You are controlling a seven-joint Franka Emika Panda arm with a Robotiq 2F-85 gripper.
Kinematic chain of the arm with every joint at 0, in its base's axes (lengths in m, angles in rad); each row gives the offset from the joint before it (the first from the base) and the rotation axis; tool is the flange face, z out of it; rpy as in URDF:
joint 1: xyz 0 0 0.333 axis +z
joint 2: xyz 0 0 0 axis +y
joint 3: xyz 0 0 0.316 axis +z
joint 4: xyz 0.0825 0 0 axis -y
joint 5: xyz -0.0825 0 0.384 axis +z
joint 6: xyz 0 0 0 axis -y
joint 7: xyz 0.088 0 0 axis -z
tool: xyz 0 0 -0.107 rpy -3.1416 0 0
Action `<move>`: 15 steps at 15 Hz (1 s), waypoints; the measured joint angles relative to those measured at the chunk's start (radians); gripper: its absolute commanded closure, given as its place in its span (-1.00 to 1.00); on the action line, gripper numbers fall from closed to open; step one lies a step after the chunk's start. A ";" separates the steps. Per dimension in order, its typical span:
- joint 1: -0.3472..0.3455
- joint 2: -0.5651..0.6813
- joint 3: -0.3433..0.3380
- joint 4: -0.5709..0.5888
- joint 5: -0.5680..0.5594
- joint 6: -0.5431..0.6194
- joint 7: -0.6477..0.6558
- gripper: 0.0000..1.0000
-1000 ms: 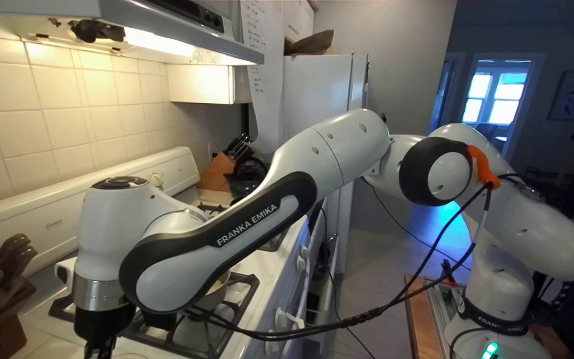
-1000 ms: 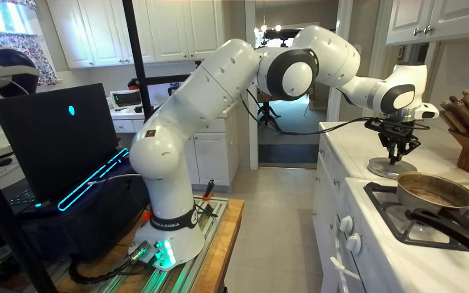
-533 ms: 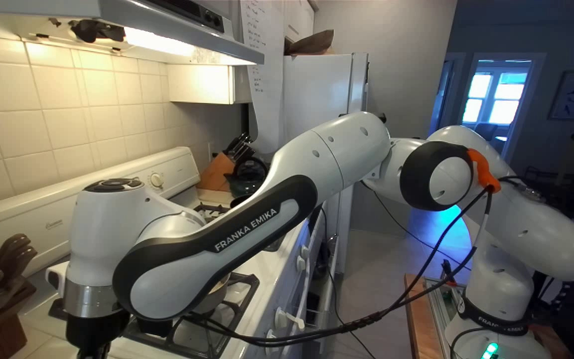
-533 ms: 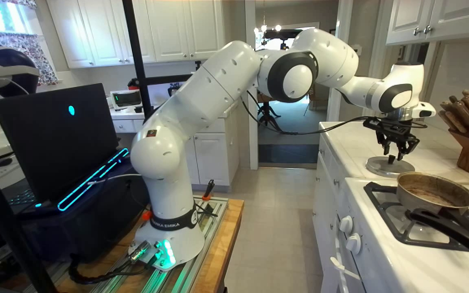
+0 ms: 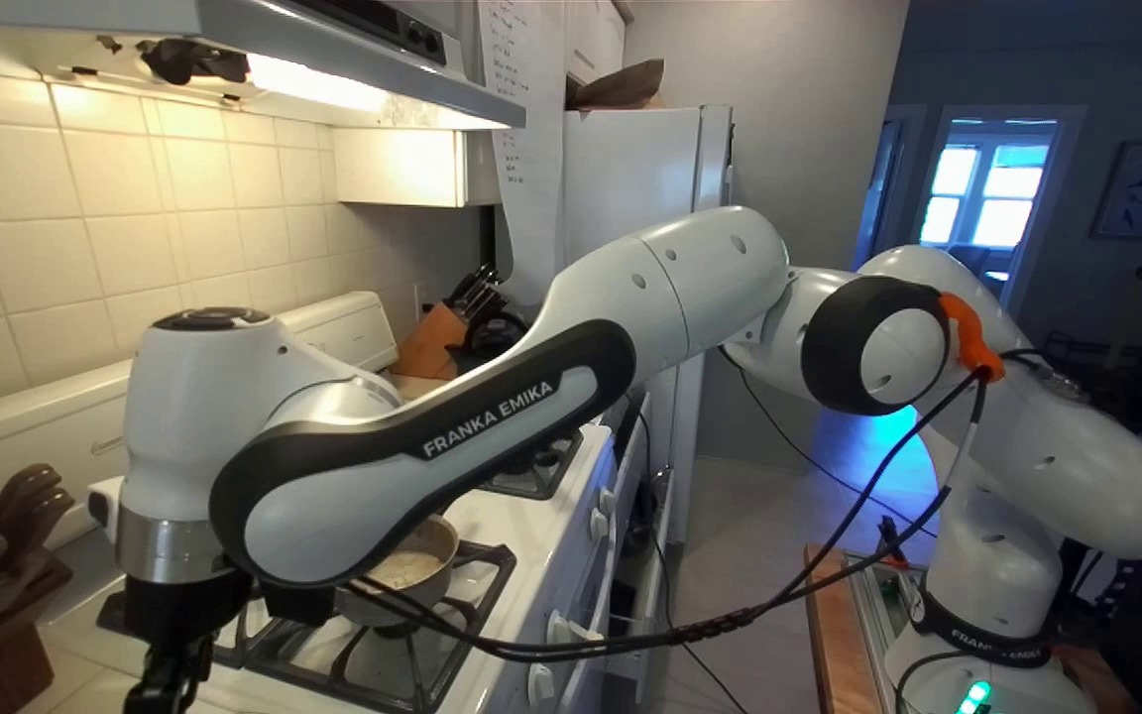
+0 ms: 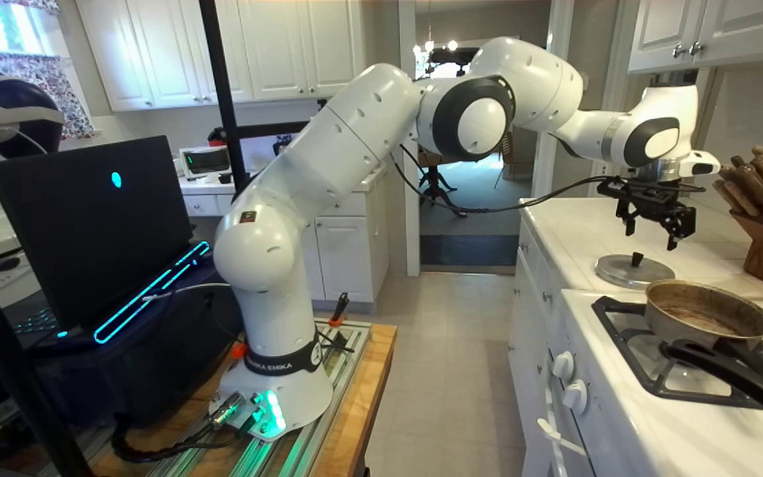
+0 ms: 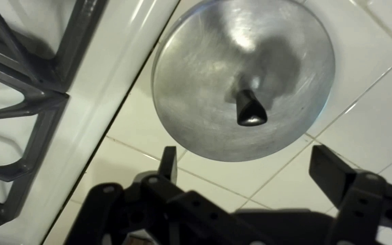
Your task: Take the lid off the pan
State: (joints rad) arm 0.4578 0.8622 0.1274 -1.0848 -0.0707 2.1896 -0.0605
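One round, silvery, dark-knobbed lid (image 7: 213, 90) seems faintly scuffed.

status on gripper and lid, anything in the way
Gripper open, empty, above the countertop. Lid off the pan, resting on that countertop. No obstruction seen between gripper and lid.

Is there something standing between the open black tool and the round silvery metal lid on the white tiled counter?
Nothing visible. In an exterior view, only open air shows between the black tool and the round silvery metal lid; the wrist view shows its dark knob uncovered.
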 measured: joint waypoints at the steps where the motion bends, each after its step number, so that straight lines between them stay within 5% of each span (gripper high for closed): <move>1: 0.002 -0.013 -0.009 0.005 0.000 -0.035 0.010 -1.00; 8: -0.008 -0.118 -0.058 0.019 0.001 -0.305 0.110 -1.00; 15: -0.013 -0.190 -0.138 0.011 0.001 -0.425 0.272 -1.00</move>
State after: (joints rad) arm 0.4451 0.6720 -0.0109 -1.0743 -0.0702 1.7651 0.2116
